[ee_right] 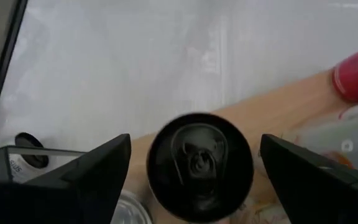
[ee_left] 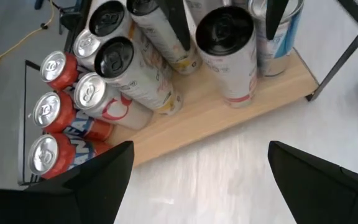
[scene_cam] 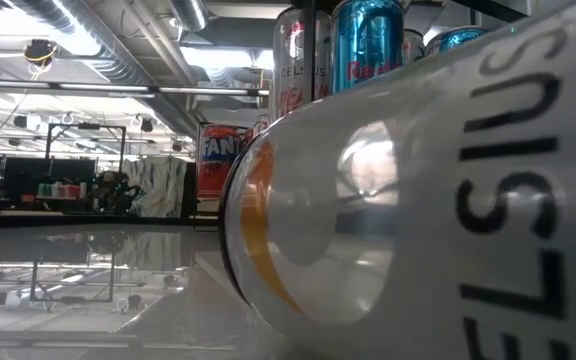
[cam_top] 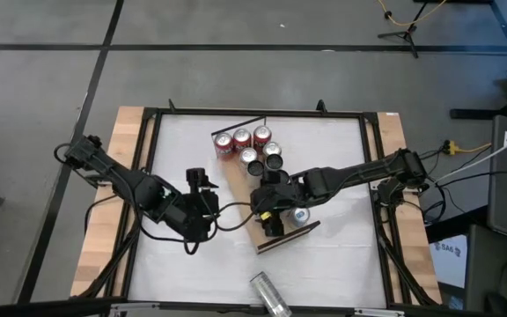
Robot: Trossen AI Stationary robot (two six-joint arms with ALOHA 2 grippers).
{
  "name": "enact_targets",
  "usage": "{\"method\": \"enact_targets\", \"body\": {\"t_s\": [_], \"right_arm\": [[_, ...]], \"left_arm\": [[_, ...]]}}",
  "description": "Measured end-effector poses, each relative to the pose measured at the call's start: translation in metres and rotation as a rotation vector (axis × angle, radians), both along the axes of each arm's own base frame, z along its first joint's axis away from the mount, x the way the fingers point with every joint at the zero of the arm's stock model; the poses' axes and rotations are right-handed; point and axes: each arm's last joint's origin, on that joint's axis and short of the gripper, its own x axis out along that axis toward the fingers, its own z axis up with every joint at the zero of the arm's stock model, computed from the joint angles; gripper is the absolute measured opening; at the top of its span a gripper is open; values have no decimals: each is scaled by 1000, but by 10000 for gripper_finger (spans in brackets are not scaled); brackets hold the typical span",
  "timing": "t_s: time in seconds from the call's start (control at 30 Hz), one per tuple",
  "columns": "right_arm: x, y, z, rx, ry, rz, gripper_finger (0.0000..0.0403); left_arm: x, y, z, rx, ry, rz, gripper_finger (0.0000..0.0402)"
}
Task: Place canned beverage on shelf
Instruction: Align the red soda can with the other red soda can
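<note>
Right gripper (ee_right: 191, 168) poised over black-topped aluminium can (ee_right: 200, 167) on light-brown wooden shelf (ee_right: 278, 106).
Its fingers straddle the can, unclenched; left gripper (ee_left: 194, 171) open alongside.

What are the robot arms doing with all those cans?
They are lining up drink cans on a wooden shelf lying on the white table. The right gripper hangs over a black-topped can standing on the shelf, fingers spread either side without squeezing it. The left gripper waits open beside the shelf. Red cans already stand at the far end. One white Celsius can lies tipped over near the table's front edge.
</note>
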Motion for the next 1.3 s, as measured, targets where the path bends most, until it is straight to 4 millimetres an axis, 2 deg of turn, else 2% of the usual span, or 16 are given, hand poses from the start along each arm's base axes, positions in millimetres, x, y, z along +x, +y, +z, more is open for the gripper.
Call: {"method": "enact_targets", "body": {"t_s": [0.37,0.67,0.8,1.3], "right_arm": [[1,0,-8,-2,45,-11,346],[1,0,-8,-3,48,-11,271],[1,0,-8,-5,53,-12,253],[-12,-3,-3,-14,119,-6,263]], "left_arm": [[2,-1,-4,-5,-9,-1,363],[2,-1,-4,-6,-10,0,363],[3,-1,-4,-7,-12,0,363],[3,-1,-4,-8,-12,0,363]]}}
